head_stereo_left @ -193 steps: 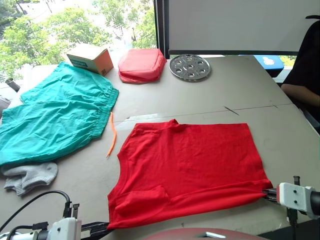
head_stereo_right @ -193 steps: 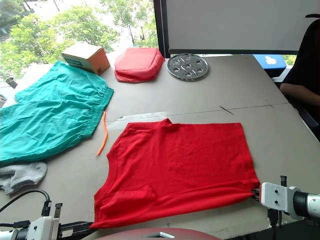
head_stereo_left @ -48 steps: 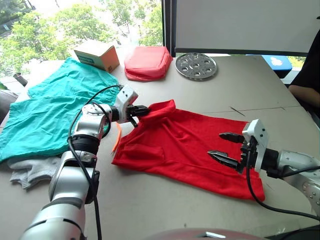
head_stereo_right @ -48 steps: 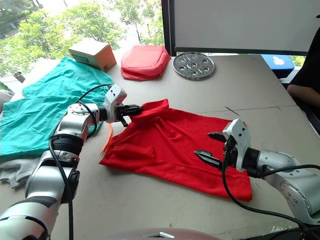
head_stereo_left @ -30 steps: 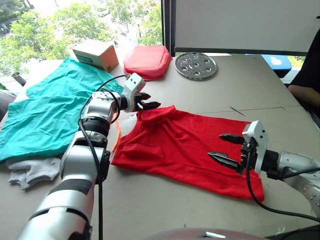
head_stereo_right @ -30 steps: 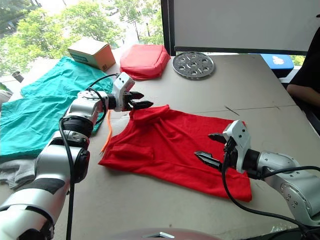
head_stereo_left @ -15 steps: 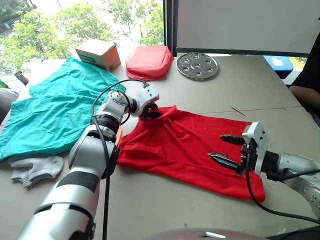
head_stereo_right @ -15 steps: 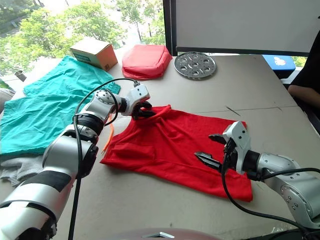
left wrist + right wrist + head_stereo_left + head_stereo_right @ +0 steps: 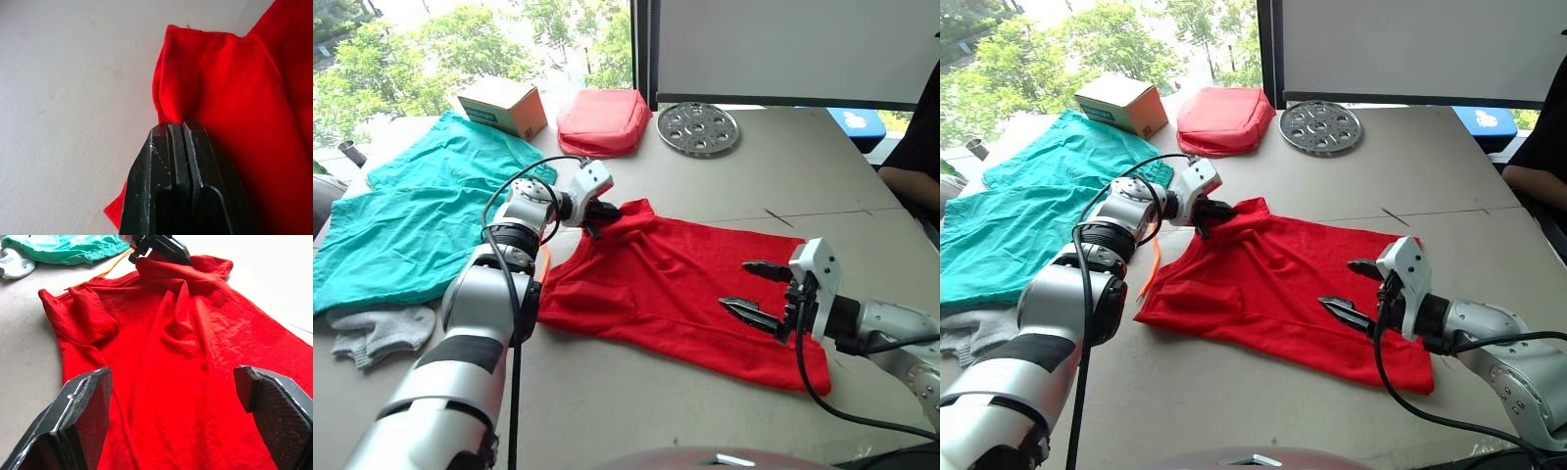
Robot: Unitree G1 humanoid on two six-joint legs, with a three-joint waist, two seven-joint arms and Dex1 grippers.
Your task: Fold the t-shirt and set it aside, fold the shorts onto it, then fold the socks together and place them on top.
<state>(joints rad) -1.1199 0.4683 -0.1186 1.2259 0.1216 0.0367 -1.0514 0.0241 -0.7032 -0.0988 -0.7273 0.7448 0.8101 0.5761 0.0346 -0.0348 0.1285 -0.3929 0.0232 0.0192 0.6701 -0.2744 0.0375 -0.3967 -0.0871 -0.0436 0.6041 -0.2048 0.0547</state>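
The t-shirt (image 9: 680,289) lies rumpled across the middle of the table (image 9: 822,166), partly folded over itself. The left gripper (image 9: 603,211) has its fingers pinched together on a bunched fold of the red cloth at the shirt's far left corner. The right gripper (image 9: 751,291) hangs over the shirt's right half with its fingers spread wide, gripping nothing. The shorts (image 9: 421,211) are spread flat to the left, their orange drawstring (image 9: 1149,269) trailing beside the shirt, and the socks (image 9: 374,333) sit at their near edge.
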